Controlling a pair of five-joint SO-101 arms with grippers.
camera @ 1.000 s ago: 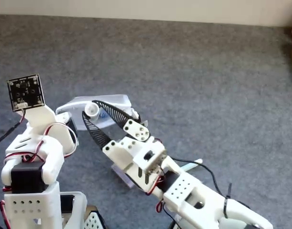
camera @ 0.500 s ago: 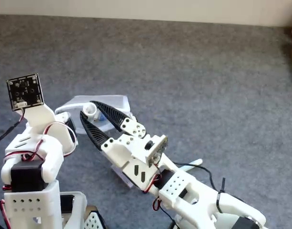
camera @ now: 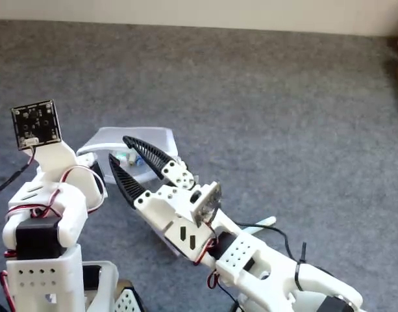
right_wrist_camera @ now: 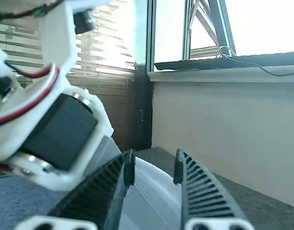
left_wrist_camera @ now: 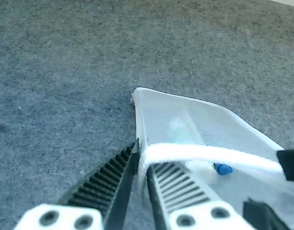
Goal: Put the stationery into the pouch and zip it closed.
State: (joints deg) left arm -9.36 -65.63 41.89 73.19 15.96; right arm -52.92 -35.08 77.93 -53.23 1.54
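The pouch [camera: 145, 137], a translucent white mesh bag, lies on the grey, carpet-like bench [camera: 283, 104] toward the left of the scene, with its mouth held open and facing the arms. The left arm [camera: 56, 195] stands at the near left, just beside the pouch. In its wrist view the left gripper [left_wrist_camera: 141, 156] has its black ribbed jaws clenched on the thick white rim of the pouch [left_wrist_camera: 194, 125], one jaw outside the rim and the other inside the opening. A small blue-tipped piece [left_wrist_camera: 223, 168] lies inside the pouch just below that rim, together with a pale shape that is too blurred to identify. The right arm [camera: 250, 260] stretches from the near right corner toward the far left, and the right gripper [camera: 117, 149] hangs over the pouch's mouth with its jaws released, spread apart with nothing gripped between them. In the right wrist view the same spread tips of the right gripper [right_wrist_camera: 151, 166] frame the curved white edge of the pouch [right_wrist_camera: 154, 190], with the left arm's white housing close beside them. A pale slim stick [camera: 265, 223] lies on the bench to the right of the right arm, well apart from the pouch and partly hidden by the arm.
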